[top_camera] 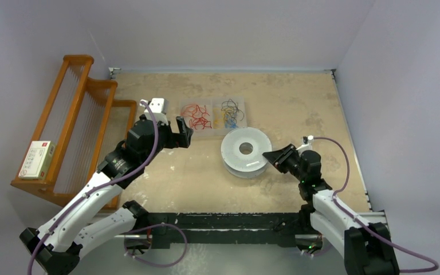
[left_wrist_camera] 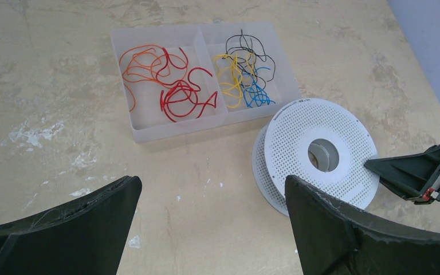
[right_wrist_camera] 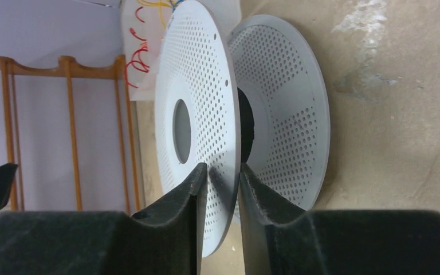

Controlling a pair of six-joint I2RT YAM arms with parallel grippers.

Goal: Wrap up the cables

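Note:
The cables, thin curly yellow-orange strands [left_wrist_camera: 230, 80], lie in the right compartment of a clear tray [left_wrist_camera: 149, 135], tangled with black and blue wires; they also show in the top view [top_camera: 227, 118]. A white perforated spool [top_camera: 235, 156] lies flat in front of the tray. My left gripper [left_wrist_camera: 211, 182] is open and empty, hovering over bare table left of the spool and near the tray [top_camera: 182, 133]. My right gripper [right_wrist_camera: 222, 169] is closing on the edge of the spool's upper flange [right_wrist_camera: 197, 86], at the spool's right side [top_camera: 272, 156].
Red and orange wires [left_wrist_camera: 172, 86] fill the tray's left compartment. A wooden rack [top_camera: 86, 114] stands at the left edge with a small white box [top_camera: 37, 159] on it. Walls close the table on three sides.

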